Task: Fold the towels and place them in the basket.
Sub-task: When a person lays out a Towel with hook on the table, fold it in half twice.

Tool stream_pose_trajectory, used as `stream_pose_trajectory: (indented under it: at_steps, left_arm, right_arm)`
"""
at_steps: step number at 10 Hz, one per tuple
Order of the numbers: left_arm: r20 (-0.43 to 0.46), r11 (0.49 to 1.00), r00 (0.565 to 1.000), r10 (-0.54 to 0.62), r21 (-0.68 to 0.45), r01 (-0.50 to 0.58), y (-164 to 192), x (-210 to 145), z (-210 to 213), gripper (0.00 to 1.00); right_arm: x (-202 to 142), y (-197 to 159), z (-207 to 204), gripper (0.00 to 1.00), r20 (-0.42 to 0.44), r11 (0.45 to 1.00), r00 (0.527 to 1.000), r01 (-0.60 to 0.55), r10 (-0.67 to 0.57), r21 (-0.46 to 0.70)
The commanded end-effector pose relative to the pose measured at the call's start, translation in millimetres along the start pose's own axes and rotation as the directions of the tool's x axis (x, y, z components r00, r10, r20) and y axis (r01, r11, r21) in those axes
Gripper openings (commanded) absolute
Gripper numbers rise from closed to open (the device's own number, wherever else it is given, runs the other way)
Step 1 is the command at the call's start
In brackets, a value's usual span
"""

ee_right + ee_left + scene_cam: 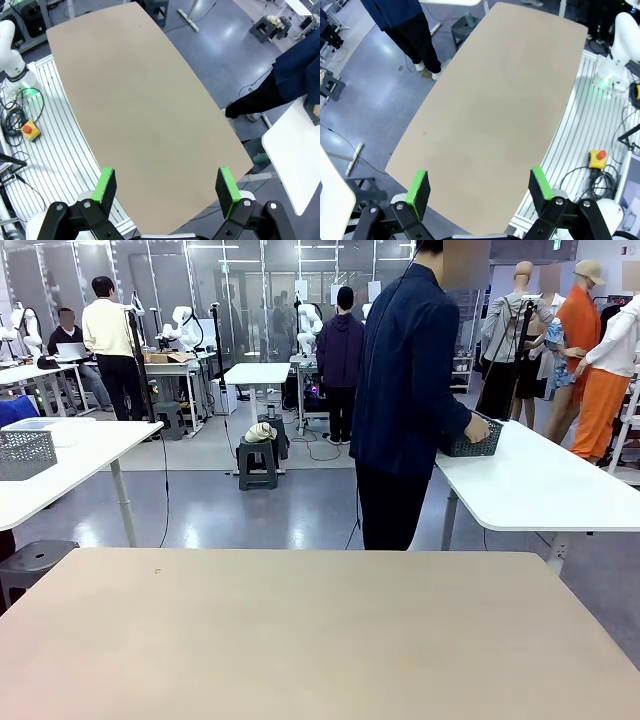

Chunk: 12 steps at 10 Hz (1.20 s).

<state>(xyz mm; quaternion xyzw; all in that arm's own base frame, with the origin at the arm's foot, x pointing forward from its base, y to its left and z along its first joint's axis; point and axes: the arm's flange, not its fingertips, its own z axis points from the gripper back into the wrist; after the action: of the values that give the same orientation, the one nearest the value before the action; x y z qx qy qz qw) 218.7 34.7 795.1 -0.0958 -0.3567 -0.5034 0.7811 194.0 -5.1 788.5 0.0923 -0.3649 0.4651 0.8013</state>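
left hand (479,176): open, above beige surface (490,110) | person (405,390): stands beyond beige surface's far edge, facing right | basket (472,446): on white surface (560,490), far right, person touching its rim | right hand (166,174): open, above beige surface

- No legible text, brand or number anywhere.
- White sheets (301,290) on the far partition, 12 o'clock: too small to read.
- Yellow box (598,158), 4 o'clock: markings unreadable.
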Motion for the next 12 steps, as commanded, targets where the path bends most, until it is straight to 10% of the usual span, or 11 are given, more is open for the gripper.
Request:
stream_pose_trajectory:
  at_steps: [1, 12]
  left_arm:
    - [0.006, 1.0, 1.0, -0.01, -0.006, 0.01, -0.9, 2.0, -0.9, 1.0]
    - [0.006, 1.0, 1.0, -0.01, -0.006, 0.01, -0.9, 2.0, -0.9, 1.0]
  right_arm:
    - [0.5, 0.5, 0.5, 1.0, 0.009, 1.0, 1.0, -0.005, 0.005, 0.003]
    - [0.5, 0.5, 0.5, 1.0, 0.009, 1.0, 1.0, -0.005, 0.005, 0.003]
